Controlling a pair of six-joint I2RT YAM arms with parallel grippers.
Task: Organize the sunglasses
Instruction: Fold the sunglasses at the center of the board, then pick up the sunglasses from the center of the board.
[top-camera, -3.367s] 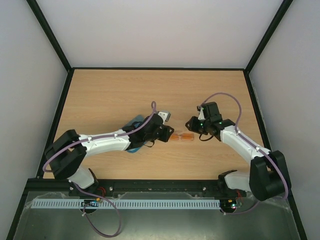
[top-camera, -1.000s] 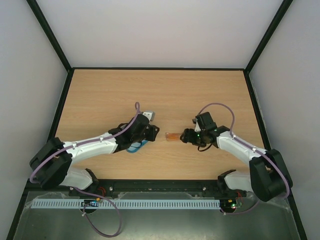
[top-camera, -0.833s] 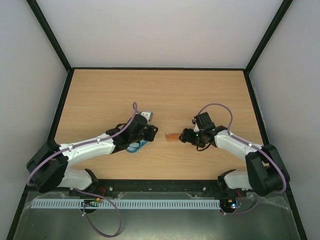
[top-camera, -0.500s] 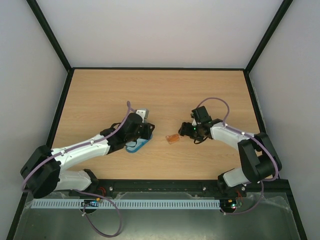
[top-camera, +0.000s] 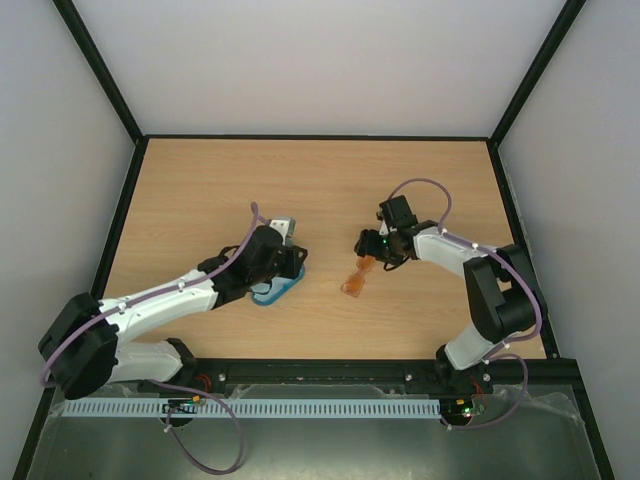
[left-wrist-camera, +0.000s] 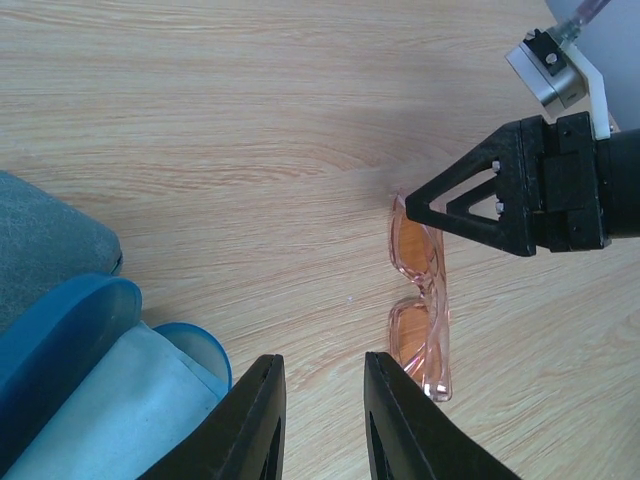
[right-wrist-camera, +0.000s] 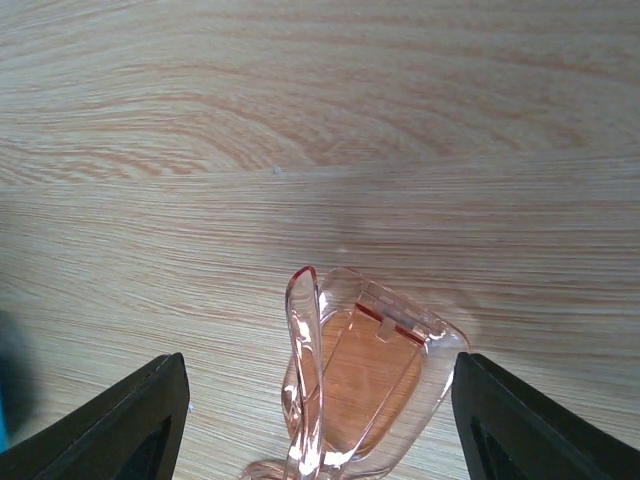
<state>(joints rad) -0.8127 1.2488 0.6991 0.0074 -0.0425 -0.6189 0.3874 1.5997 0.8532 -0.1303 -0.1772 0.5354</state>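
One pair of sunglasses (top-camera: 356, 279) with orange lenses and a clear pinkish frame lies folded on the wooden table, angled toward the near edge. My right gripper (top-camera: 366, 258) is open over its far end. In the right wrist view the sunglasses (right-wrist-camera: 360, 390) sit between the wide-apart fingers, close to the right one and well clear of the left. My left gripper (top-camera: 296, 266) hovers by the open blue case (top-camera: 278, 290), narrowly open and holding nothing. In the left wrist view the sunglasses (left-wrist-camera: 420, 300) lie just right of my left gripper (left-wrist-camera: 325, 420).
The open blue case (left-wrist-camera: 60, 350) holds a pale blue cloth (left-wrist-camera: 110, 400). A grey-green object (left-wrist-camera: 40, 240) lies beside it. The right gripper's finger (left-wrist-camera: 470, 200) reaches in from the right. A black frame edges the table (top-camera: 300, 180).
The right gripper swung left and away, turning the sunglasses from crosswise to a diagonal pointing toward the near edge. The left arm drew back left over the blue case.
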